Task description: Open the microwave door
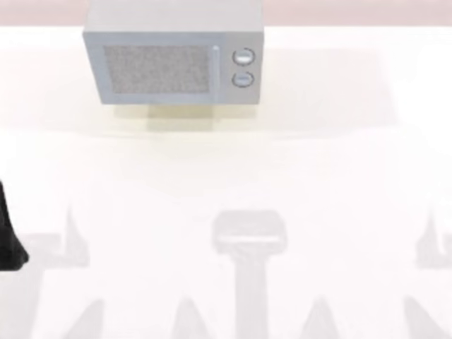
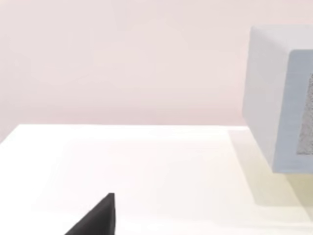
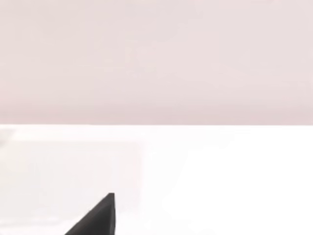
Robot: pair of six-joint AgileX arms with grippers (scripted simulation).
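The microwave (image 1: pixel 173 21) stands at the table's far edge, left of centre. Its door (image 1: pixel 159 69), with the speckled mesh window, lies flush with the front. The slim handle (image 1: pixel 215 70) runs down the door's right edge, beside the two knobs (image 1: pixel 243 67). My left arm shows only as a dark shape (image 1: pixel 8 240) at the table's left edge, far in front of the microwave. In the left wrist view, a dark tip of my left gripper (image 2: pixel 98 220) pokes in, with the microwave (image 2: pixel 264 93) well ahead. The right wrist view shows a dark tip of my right gripper (image 3: pixel 98 220) over bare table.
The white table (image 1: pixel 226 176) spreads wide in front of the microwave. Faint grey shadows of the arms and camera stand (image 1: pixel 248 240) lie across its near half. A pale pink wall (image 3: pixel 156 58) rises behind the table.
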